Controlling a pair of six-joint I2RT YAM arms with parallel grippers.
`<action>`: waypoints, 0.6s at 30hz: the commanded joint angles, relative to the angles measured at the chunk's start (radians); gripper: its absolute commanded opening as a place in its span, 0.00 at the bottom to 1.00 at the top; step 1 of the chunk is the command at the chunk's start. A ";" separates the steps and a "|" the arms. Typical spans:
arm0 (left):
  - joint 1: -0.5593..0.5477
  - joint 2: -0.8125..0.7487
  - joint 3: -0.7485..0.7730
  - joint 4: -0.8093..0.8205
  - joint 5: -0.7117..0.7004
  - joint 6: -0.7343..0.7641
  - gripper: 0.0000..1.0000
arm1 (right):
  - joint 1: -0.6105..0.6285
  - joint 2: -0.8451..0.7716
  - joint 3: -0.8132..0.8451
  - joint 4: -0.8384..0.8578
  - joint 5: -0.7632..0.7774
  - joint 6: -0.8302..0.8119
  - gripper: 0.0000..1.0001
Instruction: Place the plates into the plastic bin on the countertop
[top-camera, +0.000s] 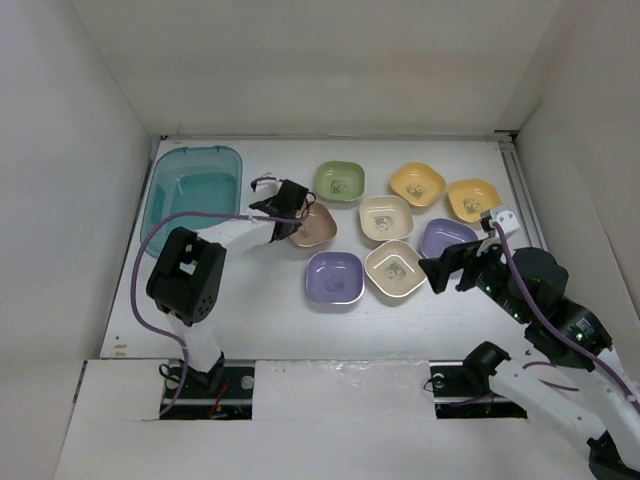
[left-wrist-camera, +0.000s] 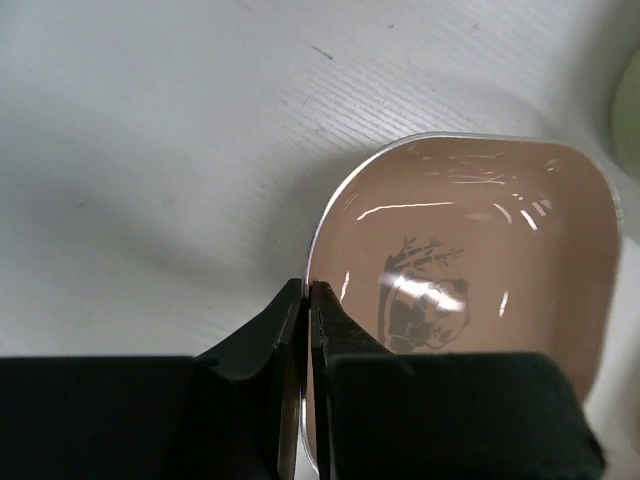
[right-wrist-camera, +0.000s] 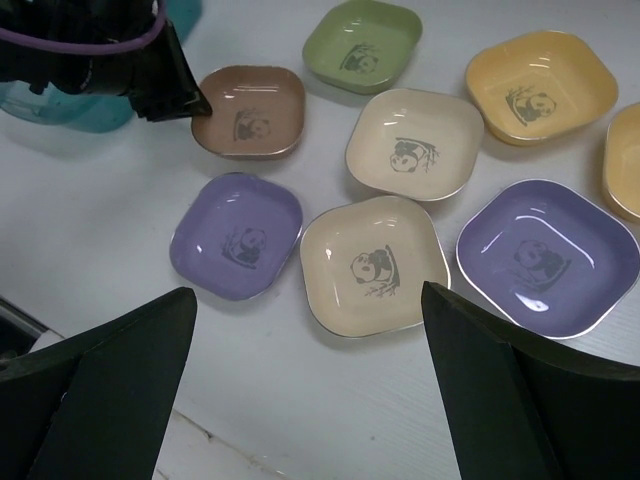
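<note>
Several plates lie in a cluster on the countertop (top-camera: 270, 310). My left gripper (top-camera: 290, 208) is shut on the left rim of the brown plate (top-camera: 318, 228); in the left wrist view the gripper (left-wrist-camera: 308, 292) pinches that rim of the brown plate (left-wrist-camera: 470, 250). The green plate (top-camera: 340, 181), two yellow plates (top-camera: 417, 184), two cream plates (top-camera: 386, 217) and two purple plates (top-camera: 334, 276) lie flat. The teal plastic bin (top-camera: 165, 195) stands at the far left with nothing in it. My right gripper (top-camera: 445, 272) hangs open above the near cream plate (right-wrist-camera: 372, 265), holding nothing.
White walls enclose the countertop on the left, back and right. The bin sits just left of my left arm, whose purple cable (top-camera: 150, 235) loops beside it. A metal rail (top-camera: 520, 190) runs along the right edge.
</note>
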 joint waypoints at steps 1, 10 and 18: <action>0.005 -0.107 0.050 -0.100 -0.078 0.004 0.00 | -0.006 0.001 -0.012 0.067 -0.008 0.011 1.00; 0.078 -0.248 0.303 -0.337 -0.196 -0.019 0.00 | -0.006 0.001 -0.012 0.078 -0.008 0.011 1.00; 0.543 -0.238 0.288 -0.230 0.003 -0.120 0.00 | -0.006 0.001 -0.041 0.106 -0.045 0.002 1.00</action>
